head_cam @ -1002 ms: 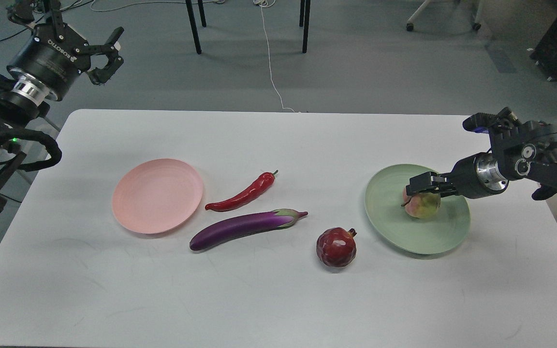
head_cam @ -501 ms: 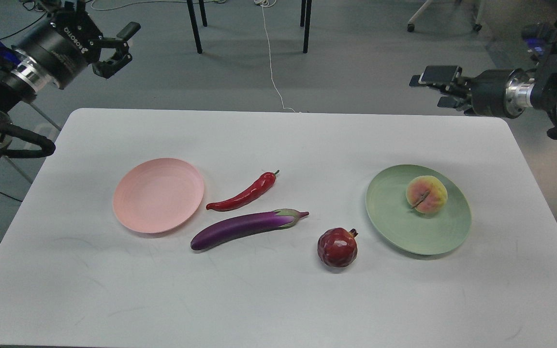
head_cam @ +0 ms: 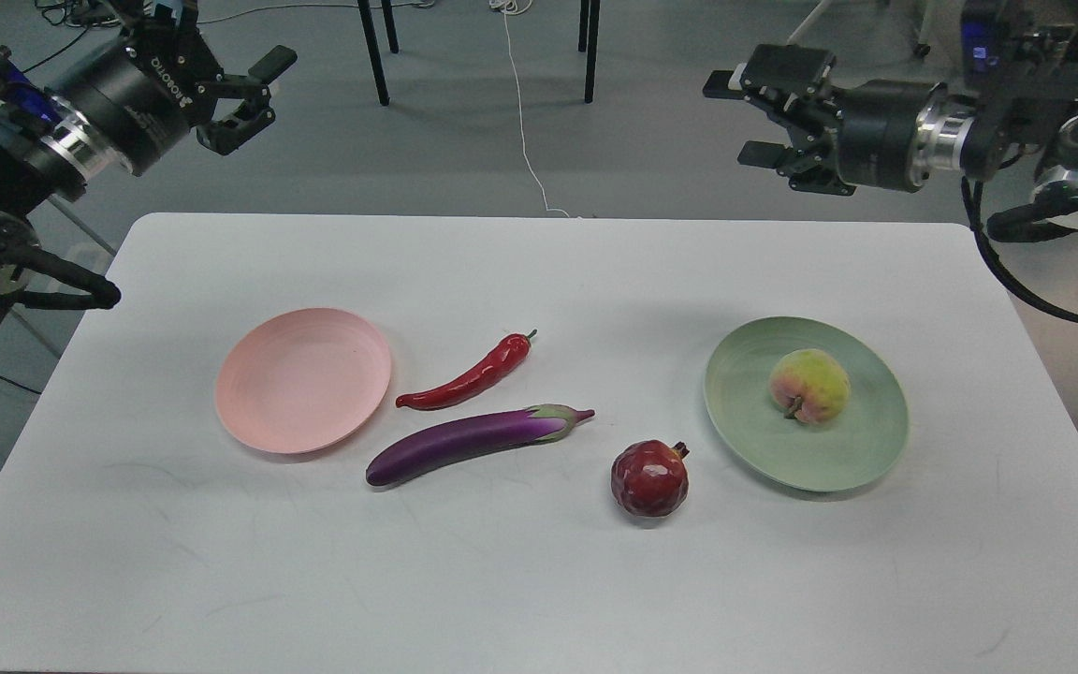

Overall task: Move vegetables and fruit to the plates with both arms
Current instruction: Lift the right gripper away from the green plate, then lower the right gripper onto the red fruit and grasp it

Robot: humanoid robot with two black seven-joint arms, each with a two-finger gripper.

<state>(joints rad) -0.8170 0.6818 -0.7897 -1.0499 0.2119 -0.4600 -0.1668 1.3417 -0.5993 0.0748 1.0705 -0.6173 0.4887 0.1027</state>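
Now the peach lies in the green plate, a little toward the far side of it, with its brown stem turned down to the near left. Nothing else is in this plate. The pink plate on the left part of the tabletop holds nothing. Between the two plates three things lie directly on the tabletop: the red chili pepper just beside the pink plate, the purple eggplant just in front of the pepper and almost parallel to it, and the dark red pomegranate nearer to the green plate. The pepper and the eggplant are close but I cannot tell if they touch.

Both arms are high, over the floor behind the far edge of the tabletop, well apart from all the fruit and vegetables. The left claw is at the upper left, its fingers spread and holding nothing. The right claw is at the upper right, also spread wide and empty. The thick parts of both arms are cut off by the picture edges, and the white letters on the left wrist are too small to read well.
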